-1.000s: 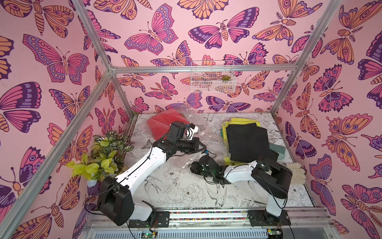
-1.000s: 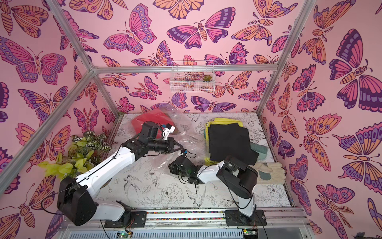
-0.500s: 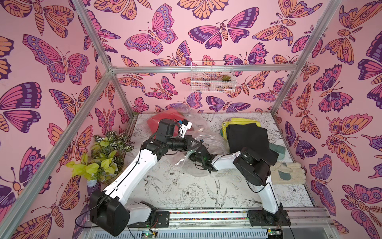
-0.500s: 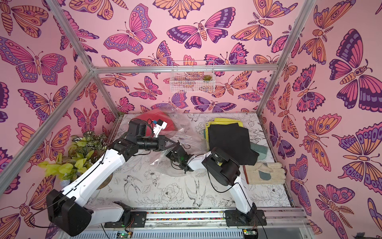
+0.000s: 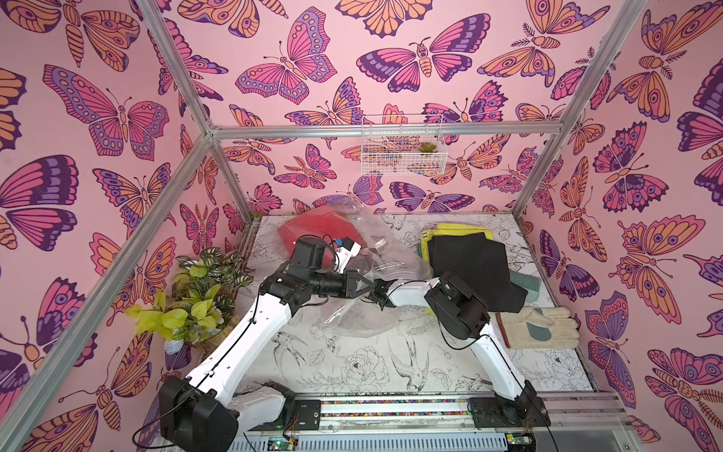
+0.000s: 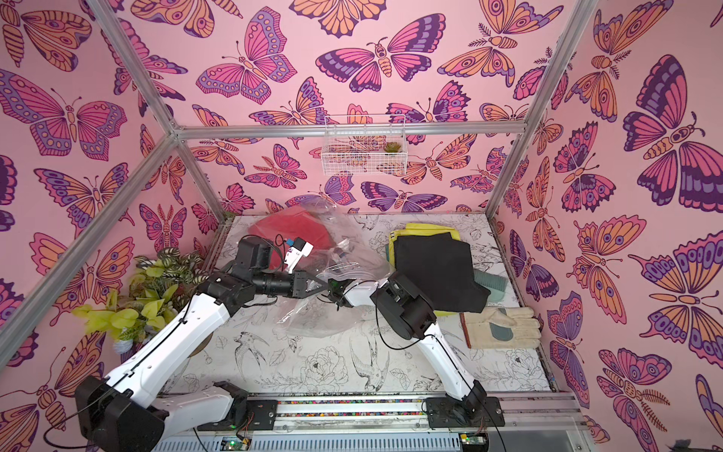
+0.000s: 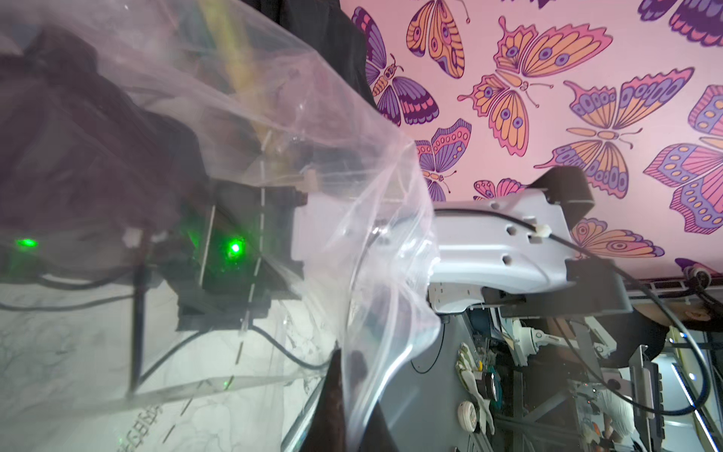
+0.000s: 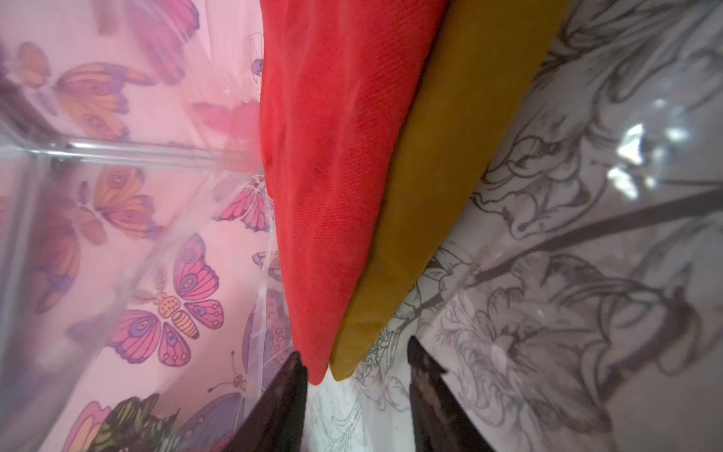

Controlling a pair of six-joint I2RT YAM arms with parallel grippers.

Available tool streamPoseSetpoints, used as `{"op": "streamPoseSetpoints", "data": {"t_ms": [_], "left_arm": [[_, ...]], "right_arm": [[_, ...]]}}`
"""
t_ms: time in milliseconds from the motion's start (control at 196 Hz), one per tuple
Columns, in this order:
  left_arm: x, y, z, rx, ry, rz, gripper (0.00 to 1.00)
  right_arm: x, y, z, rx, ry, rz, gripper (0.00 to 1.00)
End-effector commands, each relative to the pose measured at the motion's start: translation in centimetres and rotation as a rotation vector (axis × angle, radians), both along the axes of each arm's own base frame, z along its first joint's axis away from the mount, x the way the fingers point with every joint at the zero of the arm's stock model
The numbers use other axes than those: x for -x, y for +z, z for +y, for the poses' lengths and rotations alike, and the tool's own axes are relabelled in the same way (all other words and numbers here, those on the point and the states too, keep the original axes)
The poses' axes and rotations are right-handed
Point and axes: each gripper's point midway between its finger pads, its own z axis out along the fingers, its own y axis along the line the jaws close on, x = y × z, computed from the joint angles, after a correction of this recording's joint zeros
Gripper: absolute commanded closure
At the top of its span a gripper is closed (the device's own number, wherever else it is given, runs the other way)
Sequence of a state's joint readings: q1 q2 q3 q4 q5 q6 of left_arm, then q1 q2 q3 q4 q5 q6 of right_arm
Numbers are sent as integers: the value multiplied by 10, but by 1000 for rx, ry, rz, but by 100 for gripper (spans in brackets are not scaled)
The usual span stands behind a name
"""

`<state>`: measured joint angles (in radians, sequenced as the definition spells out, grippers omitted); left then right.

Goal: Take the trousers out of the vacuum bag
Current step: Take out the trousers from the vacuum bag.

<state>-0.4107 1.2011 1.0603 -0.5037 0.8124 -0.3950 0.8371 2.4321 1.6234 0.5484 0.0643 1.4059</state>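
right gripper [image 8: 354, 352] advanced, vacuum bag [image 5: 352, 317] crinkled, clear

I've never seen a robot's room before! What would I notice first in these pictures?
Probably the pink butterfly walls all around. Next, the robot's left arm and right arm meet at the crinkly clear vacuum bag in the middle of the table, with red trousers showing inside it at the back. On the right lies a pile topped by black trousers, with a pale glove nearer the front.
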Motion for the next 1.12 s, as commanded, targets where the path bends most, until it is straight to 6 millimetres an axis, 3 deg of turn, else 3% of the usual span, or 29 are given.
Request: {"op": "streamPoseSetpoints", "data": {"t_ms": [0, 306, 535, 714, 913, 1045, 1117], "left_arm": [[13, -19, 10, -42, -23, 11, 100], [12, -20, 16, -57, -12, -15, 100], [12, -23, 20, -71, 2, -18, 100], [11, -23, 20, -68, 2, -13, 100], [10, -24, 20, -68, 2, -12, 100], [11, -24, 20, -67, 2, -9, 100], [10, -23, 20, -67, 3, -11, 100]], "right_arm": [[-15, -1, 0, -9, -2, 8, 55], [-30, -7, 5, -6, -9, 22, 52], [-36, 1, 12, -39, 10, -3, 53], [-41, 3, 13, -61, 7, -7, 66], [-42, 8, 9, -64, 5, -22, 70], [-44, 2, 8, -57, -1, -6, 70], [-46, -3, 7, -52, -7, 1, 65]]}}
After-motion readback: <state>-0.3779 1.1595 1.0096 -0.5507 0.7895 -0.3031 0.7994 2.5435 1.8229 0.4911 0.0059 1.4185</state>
